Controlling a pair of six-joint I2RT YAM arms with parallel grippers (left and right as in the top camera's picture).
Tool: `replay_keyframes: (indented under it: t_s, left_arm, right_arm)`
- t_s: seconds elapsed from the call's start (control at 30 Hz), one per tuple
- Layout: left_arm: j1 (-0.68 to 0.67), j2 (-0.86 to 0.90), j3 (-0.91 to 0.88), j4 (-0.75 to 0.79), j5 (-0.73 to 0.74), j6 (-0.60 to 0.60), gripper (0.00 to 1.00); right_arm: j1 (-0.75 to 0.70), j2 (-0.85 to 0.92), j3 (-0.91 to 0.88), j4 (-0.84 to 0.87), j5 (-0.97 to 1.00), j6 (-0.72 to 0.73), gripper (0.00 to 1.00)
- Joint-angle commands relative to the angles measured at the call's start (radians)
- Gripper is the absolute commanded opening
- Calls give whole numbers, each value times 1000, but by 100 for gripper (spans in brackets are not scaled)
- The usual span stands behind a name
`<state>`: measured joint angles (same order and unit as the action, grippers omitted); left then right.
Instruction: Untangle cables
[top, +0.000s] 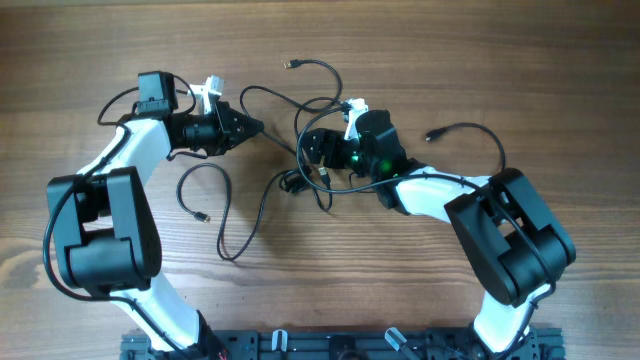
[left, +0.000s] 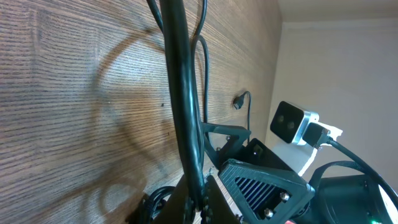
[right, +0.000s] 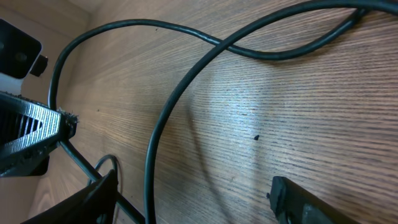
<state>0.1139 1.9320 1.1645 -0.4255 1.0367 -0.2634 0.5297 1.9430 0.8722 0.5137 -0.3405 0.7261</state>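
Broadly, a wooden table was taken up across its middle by the cables, which were spread in loose curls between the two arms and knotted together at the centre (one plug end lay apart, toward the far side). The left gripper was clamped tight on one strand that was stretched toward the knot. The right gripper was held at the knot, jaws parted wide, with a cord lying between them unpinched.

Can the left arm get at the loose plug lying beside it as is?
Probably not yet. The left gripper is shut on a cable running to the tangle; it must let go first. The plug itself lies uncovered on the wood.
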Motion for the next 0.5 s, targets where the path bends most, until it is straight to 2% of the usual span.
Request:
replay_keyframes:
  t_s: [0.0, 0.2, 0.47]
  left_arm:
    - [-1, -2, 12, 3, 5, 25, 4]
    - [-1, -2, 12, 3, 5, 25, 4]
    - [-1, -2, 12, 3, 5, 24, 4]
  right_arm:
    - [9, 15, 1, -10, 8, 39, 76]
    - [29, 15, 1, 0, 34, 44, 71]
    - [74, 15, 1, 3, 148, 43, 70]
